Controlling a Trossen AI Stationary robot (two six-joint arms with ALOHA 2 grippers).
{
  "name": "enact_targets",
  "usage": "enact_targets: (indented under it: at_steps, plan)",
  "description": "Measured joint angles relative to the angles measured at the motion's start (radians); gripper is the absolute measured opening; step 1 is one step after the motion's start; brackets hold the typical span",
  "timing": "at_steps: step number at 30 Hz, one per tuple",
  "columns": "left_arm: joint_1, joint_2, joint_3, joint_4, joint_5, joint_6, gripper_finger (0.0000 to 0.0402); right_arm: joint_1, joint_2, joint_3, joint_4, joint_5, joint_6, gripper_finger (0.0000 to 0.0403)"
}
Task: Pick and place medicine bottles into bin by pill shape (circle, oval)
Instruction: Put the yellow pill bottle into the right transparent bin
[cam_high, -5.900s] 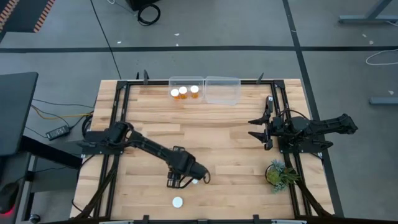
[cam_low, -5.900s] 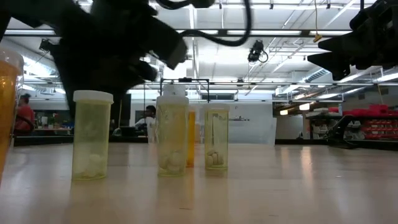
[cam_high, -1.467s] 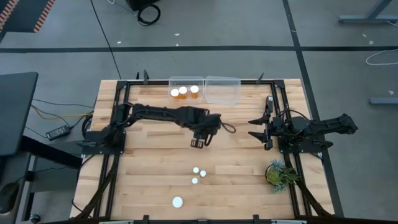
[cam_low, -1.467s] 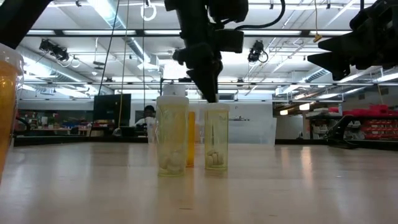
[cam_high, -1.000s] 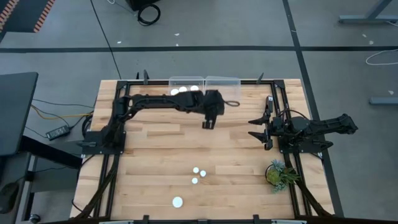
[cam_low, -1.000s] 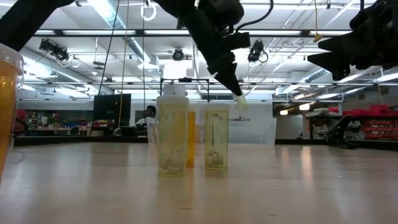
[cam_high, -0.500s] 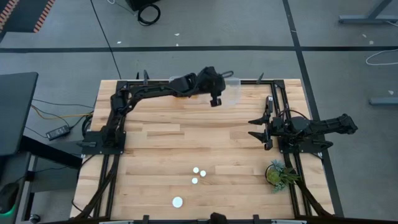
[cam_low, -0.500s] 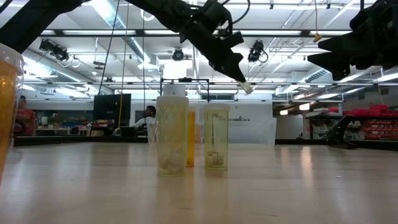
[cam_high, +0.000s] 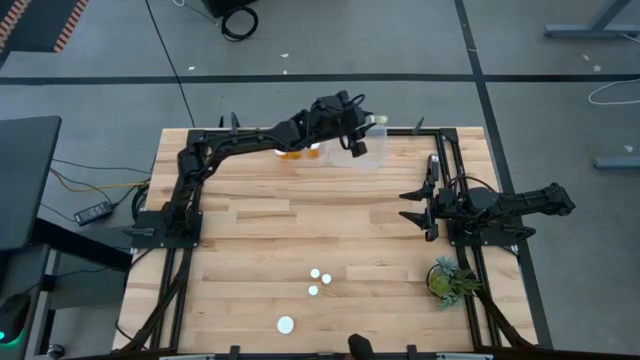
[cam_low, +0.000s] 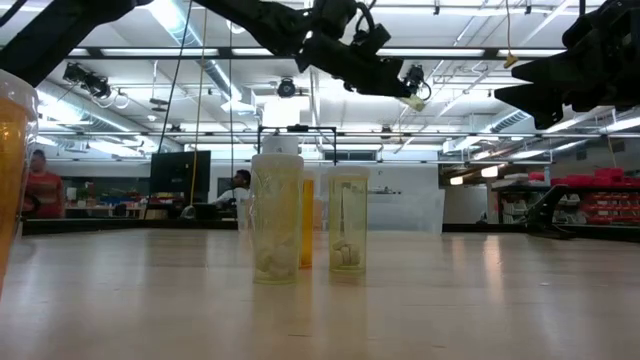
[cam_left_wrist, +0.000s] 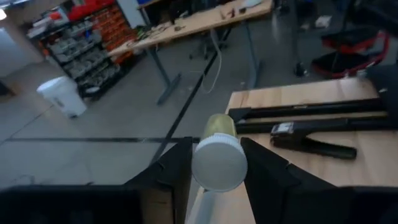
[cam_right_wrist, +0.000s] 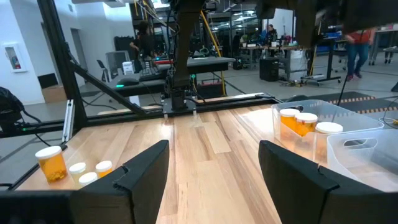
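Note:
My left gripper (cam_high: 364, 130) is high over the clear right bin (cam_high: 372, 155) at the table's far edge. It is shut on a small amber medicine bottle (cam_left_wrist: 219, 127) with a white cap. The left bin (cam_high: 285, 133) holds three bottles (cam_right_wrist: 303, 122). Several more bottles stand upright on their bases near the front edge (cam_high: 318, 280), and they show in the low view (cam_low: 277, 215). One with a larger cap (cam_high: 286, 324) stands closer still. My right gripper (cam_high: 420, 208) waits open at the table's right side. My left gripper pinches the bottle's white cap (cam_left_wrist: 202, 163) by its sides between the two fingers. The amber body sticks out past the fingertips. The fingers reach almost level toward the table's right, and the bottle's free end (cam_low: 412, 101) tilts slightly down. The bottle is lifted clear, high above the bin.
A small green plant (cam_high: 450, 280) stands at the right front of the table. Black frame rails (cam_high: 200, 180) run along the table's sides. A wide bare stretch of wood (cam_high: 330, 220) lies between the bins and the front bottles. People show in the room beyond (cam_low: 40, 185).
My left gripper has carried the bottle from mid-table toward the far edge and upward, to above the right bin. It has tipped from pointing steeply down to almost level, so the bottle's free end now points toward the table's right.

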Motion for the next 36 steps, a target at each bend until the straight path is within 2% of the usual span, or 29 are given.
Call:
enact_targets:
  at_steps: [9, 15, 20, 25, 36]
  plan:
    - [0.009, 0.081, 0.000, 0.207, 0.091, -0.009, 0.0128, 0.000, 0.000, 0.000, 0.000, 0.000, 0.000, 0.0255]
    - [0.032, 0.141, -0.001, 0.234, 0.093, -0.080, 0.0135, 0.000, 0.000, 0.000, 0.000, 0.000, 0.000, 0.0255]
    - [0.063, 0.146, -0.001, 0.106, 0.092, -0.182, 0.0130, 0.000, 0.000, 0.000, 0.000, 0.000, 0.000, 0.0255]
    - [0.081, 0.146, 0.015, -0.060, 0.090, -0.221, 0.0125, 0.000, 0.000, 0.000, 0.000, 0.000, 0.000, 0.0255]
    - [0.071, 0.155, 0.065, -0.122, 0.089, -0.286, 0.0126, 0.000, 0.000, 0.000, 0.000, 0.000, 0.000, 0.0255]
